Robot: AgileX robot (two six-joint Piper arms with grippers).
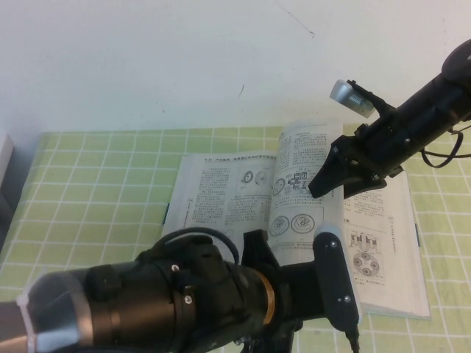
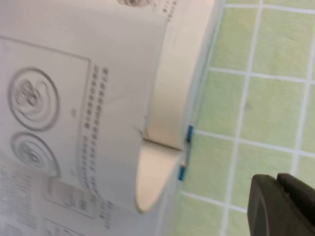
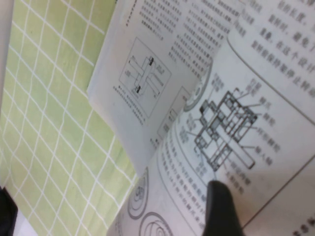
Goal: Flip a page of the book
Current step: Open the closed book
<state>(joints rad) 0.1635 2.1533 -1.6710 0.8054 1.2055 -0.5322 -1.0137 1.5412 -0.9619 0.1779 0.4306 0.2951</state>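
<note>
The book point(image 1: 213, 195) lies open on the green checked cloth, and its thick near edge with teal cover bits shows in the left wrist view point(image 2: 170, 98). The page point(image 1: 298, 187) stands raised over the spine and curves up, its diagrams facing left. My right gripper point(image 1: 319, 188) reaches in from the right and is open at the page's free edge. In the right wrist view one finger point(image 3: 221, 209) lies on the page point(image 3: 231, 123) and the other shows at the lower left edge. My left gripper point(image 2: 283, 206) is shut and empty over the cloth, just off the book's near edge.
The left arm point(image 1: 169, 301) fills the near foreground and hides the book's near left corner. The green cloth point(image 1: 96, 191) spreads left and right of the book. A white wall rises behind. A pale object point(image 1: 4, 158) sits at the far left edge.
</note>
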